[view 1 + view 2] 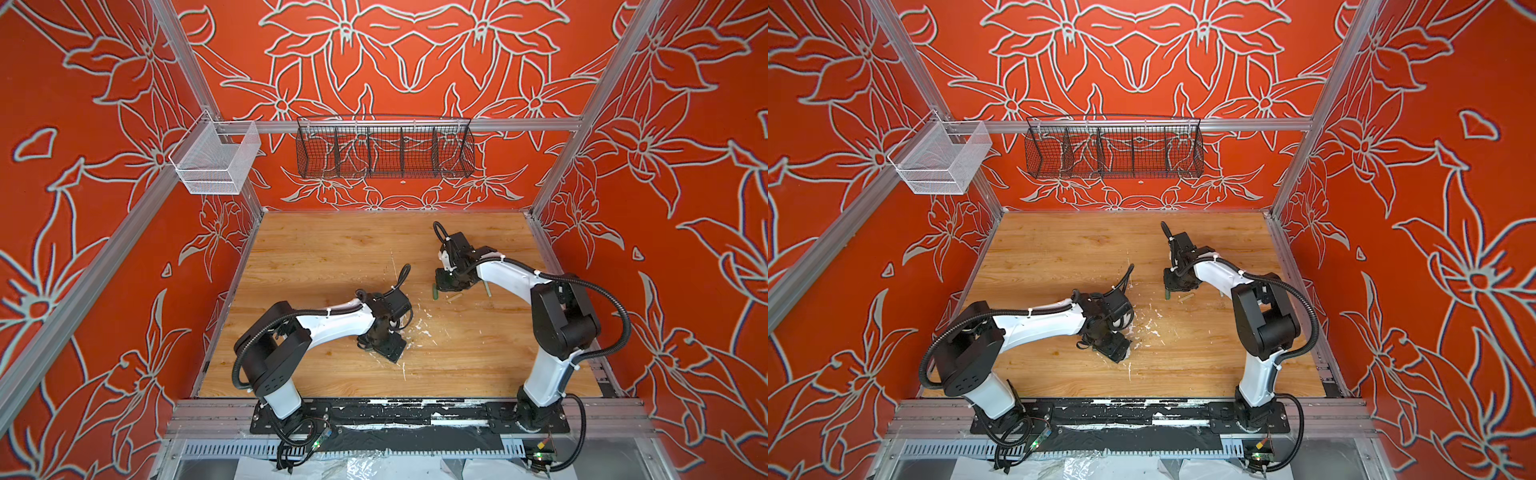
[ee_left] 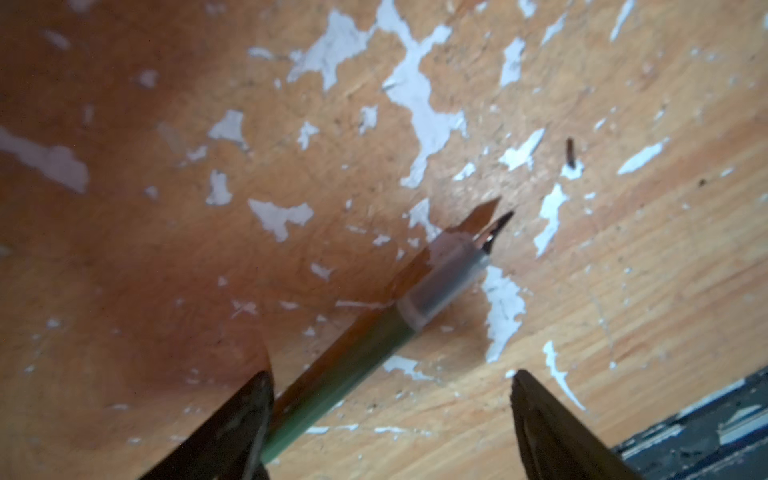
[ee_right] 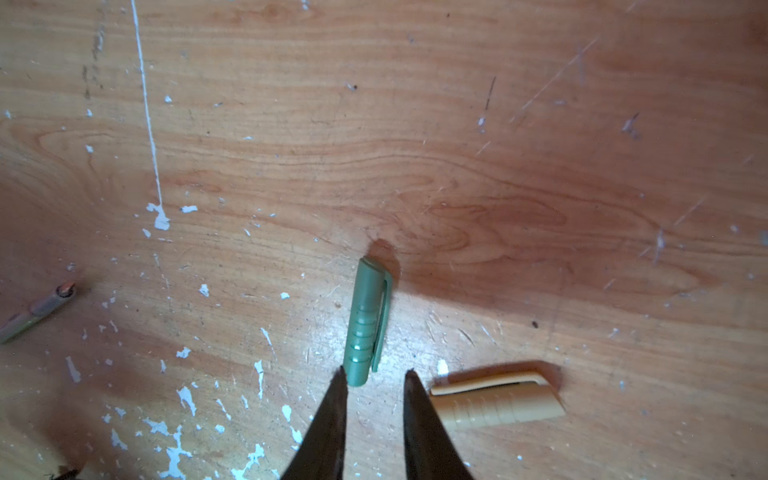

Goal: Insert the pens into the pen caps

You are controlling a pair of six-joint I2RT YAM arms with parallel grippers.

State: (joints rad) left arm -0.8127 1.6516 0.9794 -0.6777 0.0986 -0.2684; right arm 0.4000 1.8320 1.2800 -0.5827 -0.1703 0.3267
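The left gripper (image 2: 390,373) stands at about 6 o'clock from the centre of the table (image 1: 316,249), low over wood speckled with white paint flecks (image 2: 419,104). Its jaws are spread wide and grip nothing. The pale green pen (image 2: 345,380) lies flat on the wood between the fingers, right against one finger (image 2: 249,415), with its greyish tip pointing away from the gripper. The right gripper (image 3: 375,370) is at about 2 o'clock from the centre, its jaws only narrowly apart with nothing between them. The green cap (image 3: 368,320) lies just ahead of its fingertips, one end beside a fingertip; whether they touch I cannot tell. In both top views the tan cap (image 1: 454,297) lies just at 3 o'clock of the green cap. Another pen (image 1: 487,289) shows farther toward 3 o'clock, partly hidden behind the right forearm.
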